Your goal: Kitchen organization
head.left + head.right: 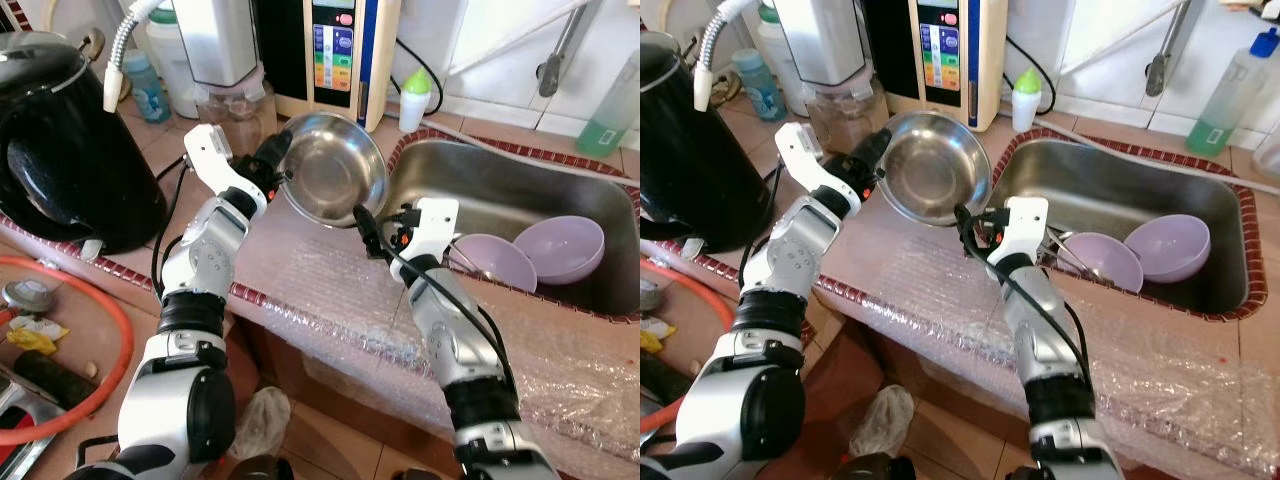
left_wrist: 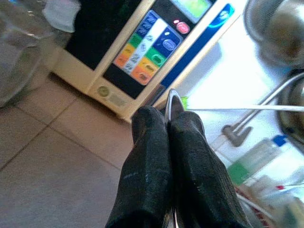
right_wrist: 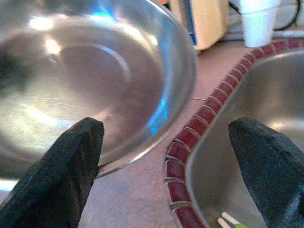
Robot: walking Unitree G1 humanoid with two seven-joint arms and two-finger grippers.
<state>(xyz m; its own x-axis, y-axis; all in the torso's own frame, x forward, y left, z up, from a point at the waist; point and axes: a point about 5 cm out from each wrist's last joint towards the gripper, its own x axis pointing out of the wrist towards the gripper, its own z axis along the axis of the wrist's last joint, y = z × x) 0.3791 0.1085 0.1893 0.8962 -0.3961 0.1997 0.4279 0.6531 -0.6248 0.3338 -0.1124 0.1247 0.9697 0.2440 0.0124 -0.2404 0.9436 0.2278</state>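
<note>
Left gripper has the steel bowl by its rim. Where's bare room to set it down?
Best patch: the bubble wrap on the counter between the arms, in front of the steel bowl held by the left gripper. The sink has bare room at its rear; two purple bowls crowd the front. Back wall is packed with appliances.

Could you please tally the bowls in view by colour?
Steel bowl, pinched at its rim by the left hand: 1
Purple bowls in the sink: 2
Total: 3
</note>
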